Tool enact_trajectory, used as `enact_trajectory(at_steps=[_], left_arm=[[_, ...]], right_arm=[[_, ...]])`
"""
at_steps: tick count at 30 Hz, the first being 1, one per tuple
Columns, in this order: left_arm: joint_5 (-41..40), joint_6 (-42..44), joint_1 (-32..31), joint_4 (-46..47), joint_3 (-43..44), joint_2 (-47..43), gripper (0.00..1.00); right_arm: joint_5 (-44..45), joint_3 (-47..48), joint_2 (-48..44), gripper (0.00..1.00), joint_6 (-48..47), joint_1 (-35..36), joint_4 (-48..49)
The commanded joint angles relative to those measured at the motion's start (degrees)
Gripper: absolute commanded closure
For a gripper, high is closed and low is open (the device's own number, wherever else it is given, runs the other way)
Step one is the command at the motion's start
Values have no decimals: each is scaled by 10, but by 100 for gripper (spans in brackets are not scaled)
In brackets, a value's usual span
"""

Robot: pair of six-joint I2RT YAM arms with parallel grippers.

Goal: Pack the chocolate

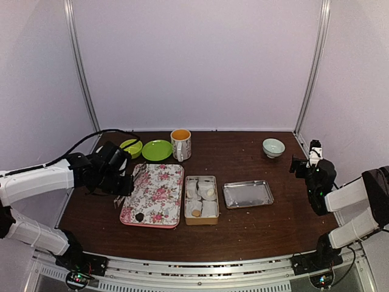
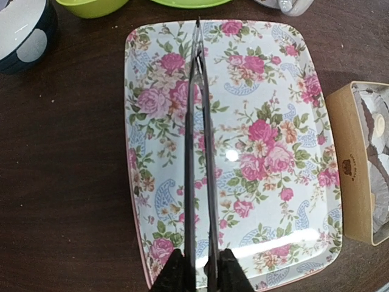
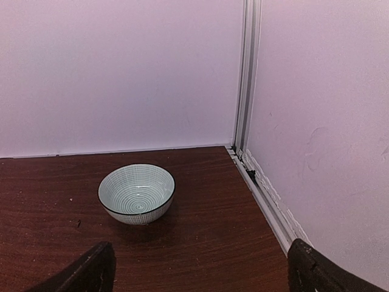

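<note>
The chocolate [image 1: 139,216] is lying as a tiny dark lump on the floral tray [image 1: 159,182], close to the near edge and toward its left corner. It is only partly showing in the left wrist view. The left hand [image 2: 203,275] is clamping a pair of long thin tongs [image 2: 191,152]. Their blades are standing almost together with nothing between them, reaching across the tray toward its far edge.

To take the lump well, the arm is likely needing to bring the tips back toward the near edge and spread the blades just enough to straddle it. The tips should then go low over the glossy tray and squeeze gently, since so small and round a piece could roll or squirt away. The open tin [image 1: 201,177] of white-wrapped cakes, just right of the tray, is looking like the place to pack it.

The right hand [image 3: 203,267] is hanging wide open and empty, well apart, facing a striped bowl [image 3: 136,193]. The table [image 1: 243,164] is dark brown wood, and plain white walls with metal posts are closing it in.
</note>
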Motion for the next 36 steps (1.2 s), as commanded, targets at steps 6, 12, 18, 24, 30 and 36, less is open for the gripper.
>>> enact_trajectory(at_steps=[6, 12, 18, 24, 30, 36], left_arm=[[-9, -8, 5, 69, -24, 40, 67], [-1, -12, 5, 109, -53, 43, 59], [1, -15, 5, 134, -70, 49, 48], [5, -16, 5, 162, -82, 55, 42], [-10, -32, 5, 156, -86, 47, 22], [-22, -10, 5, 149, -87, -14, 9]], right_arm=[[3, 11, 1, 0, 2, -2, 11], [16, 6, -3, 0, 4, -2, 18], [-3, 99, -95, 0, 23, -2, -244], [-22, 133, -152, 0, 90, -2, -339], [-53, 215, -169, 0, 188, -2, -539], [-105, 254, -193, 0, 230, -3, -661]])
